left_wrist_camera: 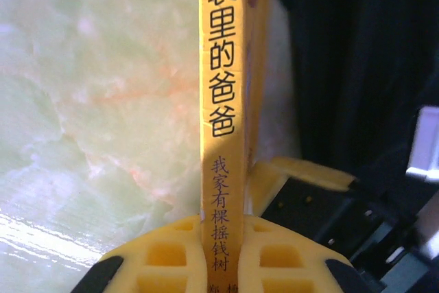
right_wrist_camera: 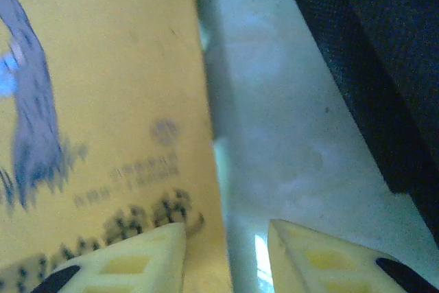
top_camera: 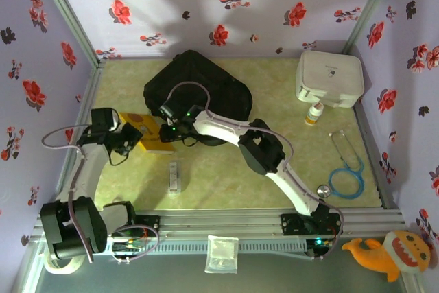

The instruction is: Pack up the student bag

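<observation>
Student bag (top_camera: 199, 90), seen from above: black, soft, slumped at the far middle of the table (top_camera: 226, 183), its near edge just beside the yellow book (top_camera: 149, 136). Left pincer (top_camera: 132, 141) at the book's left end, right pincer (top_camera: 171, 132) at its right end, close against the front of the student bag. White hard case (top_camera: 329, 79) in the far right corner, small bottle (top_camera: 314, 113) upright just in front of it, blue stethoscope (top_camera: 346, 169) nearer, along the right edge. Small white object (top_camera: 174, 178) flat on the table, near the book. Clear pouch (top_camera: 221, 253) and orange plush toy (top_camera: 387, 252) off the table, in front of the arm bases.

From the left wrist: left pincer (left_wrist_camera: 223, 255) clamped on the yellow book (left_wrist_camera: 223, 101), spine toward the camera, gripped between the yellow fingers (left_wrist_camera: 164, 255). Student bag (left_wrist_camera: 357, 66) to the right, beyond the book; pale green table (left_wrist_camera: 82, 101) to the left.

From the right wrist: right pincer (right_wrist_camera: 226, 245) apart, one finger over the yellow book (right_wrist_camera: 103, 101), the other over bare table (right_wrist_camera: 281, 142), the book's edge in the gap; touching it or not, cannot tell. Student bag (right_wrist_camera: 384, 46) at upper right.
</observation>
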Robot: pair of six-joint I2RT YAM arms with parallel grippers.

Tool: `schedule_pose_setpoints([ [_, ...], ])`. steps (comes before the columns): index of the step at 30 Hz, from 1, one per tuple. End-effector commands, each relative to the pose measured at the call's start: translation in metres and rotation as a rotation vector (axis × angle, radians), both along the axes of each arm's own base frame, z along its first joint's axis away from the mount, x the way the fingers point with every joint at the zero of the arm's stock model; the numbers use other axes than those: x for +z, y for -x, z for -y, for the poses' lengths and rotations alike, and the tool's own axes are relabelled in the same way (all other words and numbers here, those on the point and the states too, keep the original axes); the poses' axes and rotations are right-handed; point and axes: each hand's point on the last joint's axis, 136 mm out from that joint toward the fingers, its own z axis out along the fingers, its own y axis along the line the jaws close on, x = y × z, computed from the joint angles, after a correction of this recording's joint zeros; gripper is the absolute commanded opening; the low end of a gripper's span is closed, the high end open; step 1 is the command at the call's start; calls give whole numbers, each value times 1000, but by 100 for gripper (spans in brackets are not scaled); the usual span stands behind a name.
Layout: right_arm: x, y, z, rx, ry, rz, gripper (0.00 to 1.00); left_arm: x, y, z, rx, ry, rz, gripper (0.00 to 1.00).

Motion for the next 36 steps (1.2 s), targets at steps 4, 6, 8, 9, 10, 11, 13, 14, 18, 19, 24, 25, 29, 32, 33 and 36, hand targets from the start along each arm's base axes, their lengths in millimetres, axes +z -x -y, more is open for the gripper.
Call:
schedule_pose_setpoints([
  [4,114,-14,23,-81,-220,72,48,79,-27,-9,6,-71,224,0],
  [6,134,-19,37,-116,-299,100,54,97,-34,-8,15,-65,277,0],
  [8,148,-28,58,-171,-369,113,58,114,-42,-5,22,-46,338,0],
  [9,153,-31,67,-194,-390,114,60,122,-45,-2,20,-34,365,0],
  [10,155,-36,79,-222,-407,110,61,131,-50,2,17,-18,394,0],
  [11,159,-41,91,-251,-432,106,63,139,-56,7,14,-1,424,0],
  [13,165,-48,112,-300,-483,100,67,155,-66,20,4,52,482,0],
  [14,167,-50,122,-324,-511,97,68,163,-72,28,-4,86,514,0],
  [18,187,-59,163,-406,-622,140,70,191,-95,73,-65,224,636,0],
  [19,190,-60,176,-436,-630,162,72,197,-100,88,-99,248,657,0],
  [24,199,-58,230,-562,-618,244,79,202,-121,153,-218,331,668,0],
  [25,200,-57,241,-594,-617,257,79,201,-124,164,-234,352,670,0],
  [29,189,-55,287,-766,-578,266,80,192,-135,202,-288,393,653,0],
  [32,181,-52,309,-846,-596,241,82,183,-137,220,-315,391,633,0],
  [33,180,-51,311,-854,-608,231,82,181,-137,225,-317,397,630,0],
  [36,173,-49,307,-853,-649,160,83,177,-138,240,-320,417,631,0],
])
